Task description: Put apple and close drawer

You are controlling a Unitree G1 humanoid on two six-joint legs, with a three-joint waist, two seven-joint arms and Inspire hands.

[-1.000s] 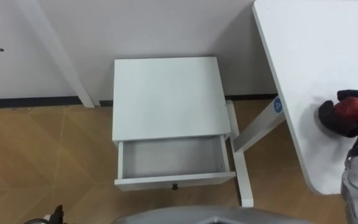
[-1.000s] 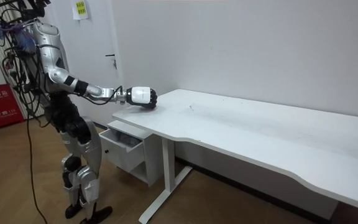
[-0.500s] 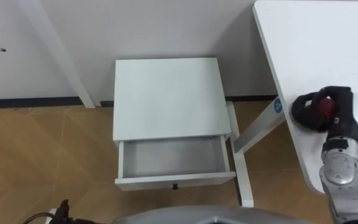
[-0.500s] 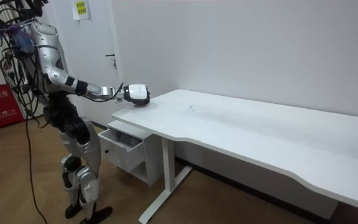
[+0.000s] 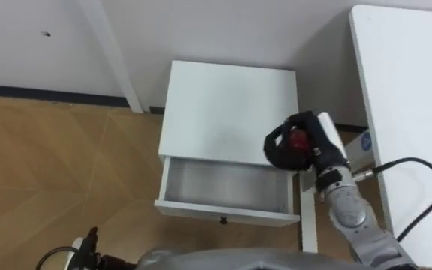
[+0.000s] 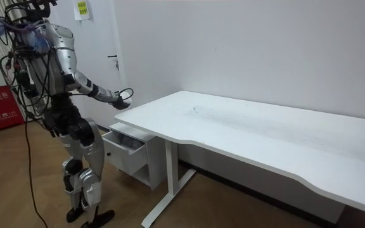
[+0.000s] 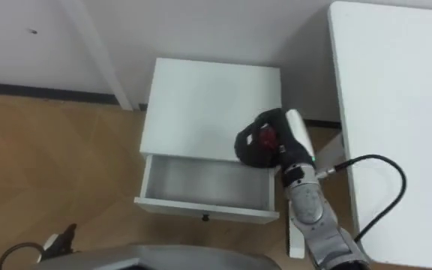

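My right hand [image 5: 300, 142] is shut on a red apple [image 5: 298, 139], holding it in the air above the right end of the open drawer [image 5: 225, 186] and the front right corner of the small white cabinet [image 5: 227, 105]. In the right eye view the same hand [image 7: 270, 142] holds the apple [image 7: 267, 138] over the drawer [image 7: 201, 184]. The drawer is pulled out and its inside looks bare. In the room view the right hand [image 6: 123, 99] hangs beside the desk's end, above the drawer [image 6: 123, 142]. Part of my left hand [image 5: 85, 246] shows at the lower left edge.
A white desk [image 5: 411, 97] stands to the right of the cabinet, its leg [image 5: 306, 225] close to the drawer's right end. A slanted white post [image 5: 111, 52] leans by the wall at the left. Wooden floor [image 5: 51, 172] lies left of the cabinet.
My right hand has carried the apple off the desk and leftwards to above the drawer's right end. The eye views have shifted, so the cabinet now sits further right.
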